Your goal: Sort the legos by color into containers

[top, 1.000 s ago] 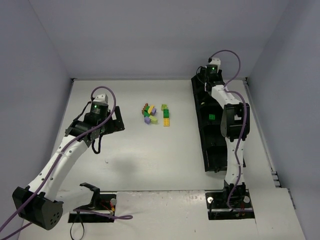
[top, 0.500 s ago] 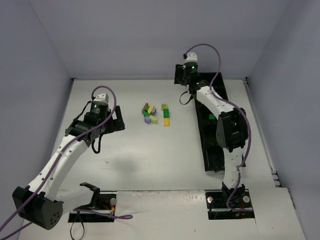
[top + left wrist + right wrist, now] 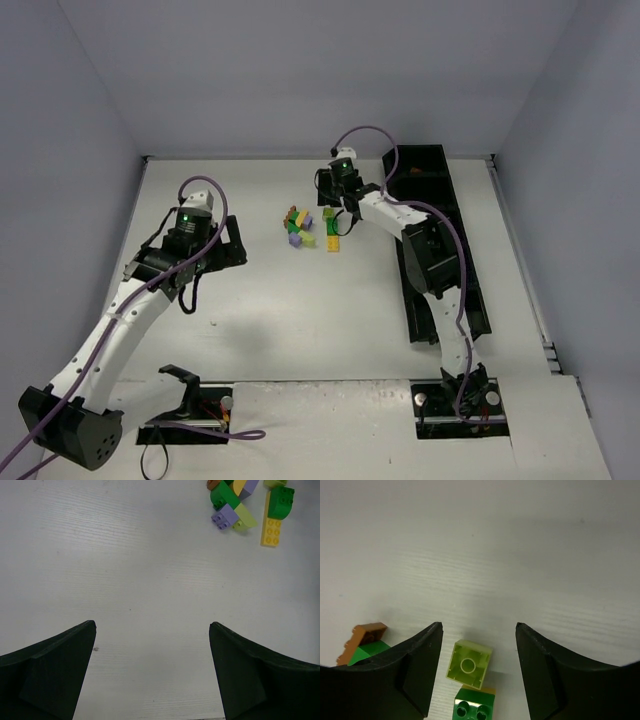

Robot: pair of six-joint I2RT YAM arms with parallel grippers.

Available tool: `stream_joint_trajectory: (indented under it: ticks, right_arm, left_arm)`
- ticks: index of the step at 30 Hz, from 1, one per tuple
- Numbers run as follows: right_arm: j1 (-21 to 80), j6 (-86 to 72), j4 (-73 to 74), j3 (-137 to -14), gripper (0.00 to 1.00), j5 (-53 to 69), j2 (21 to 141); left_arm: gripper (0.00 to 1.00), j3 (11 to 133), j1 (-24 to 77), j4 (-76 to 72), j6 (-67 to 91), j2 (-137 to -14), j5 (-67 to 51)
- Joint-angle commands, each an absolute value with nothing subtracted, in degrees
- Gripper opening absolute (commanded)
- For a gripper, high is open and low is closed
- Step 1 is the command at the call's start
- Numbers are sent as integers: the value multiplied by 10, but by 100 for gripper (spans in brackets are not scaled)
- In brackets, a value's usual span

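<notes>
One lime lego (image 3: pixel 470 666) lies hollow side up within the spread right claw (image 3: pixel 478 627), the left claw (image 3: pixel 152 624) spread wider.

A white table (image 3: pixel 300 320) carries a small cluster of legos (image 3: pixel 305 228) near its far middle and a long black tray (image 3: pixel 420 165) along its right side

Robotics lab: plain grey walls (image 3: pixel 300 70) box in a white table (image 3: pixel 300 320) holding a left arm (image 3: pixel 125 315) and right arm (image 3: pixel 435 255).

The right arm (image 3: pixel 385 210) swung from the tray (image 3: pixel 428 170) to above the legos (image 3: pixel 308 228).
</notes>
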State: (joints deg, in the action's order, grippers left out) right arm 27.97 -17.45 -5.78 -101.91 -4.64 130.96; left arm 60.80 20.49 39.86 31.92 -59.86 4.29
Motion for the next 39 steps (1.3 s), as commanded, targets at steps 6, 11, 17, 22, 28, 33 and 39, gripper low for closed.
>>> stream_joint_trajectory:
  ticks: [6, 11, 17, 22, 28, 33, 39]
  right_arm:
    - [308, -217, -57, -1020, 55, -70, 1311]
    - [313, -231, -53, -982, 52, -90, 1300]
    - [317, -229, -44, -951, 39, -118, 1292]
    - [318, -221, -40, -938, 10, -132, 1279]
    - [310, -185, -41, -961, 0, -140, 1228]
    - [291, -156, -44, -952, 0, -140, 1168]
    - [251, -149, -44, -897, 0, -123, 1100]
  left_arm:
    - [88, 610, 200, 394, 311, -580, 52]
    - [88, 605, 201, 392, 312, -579, 46]
    - [88, 602, 201, 389, 316, -574, 41]
    - [88, 602, 201, 390, 318, -570, 38]
    - [88, 605, 201, 388, 317, -567, 37]
    - [88, 607, 201, 379, 316, -571, 30]
    - [88, 600, 200, 372, 319, -568, 22]
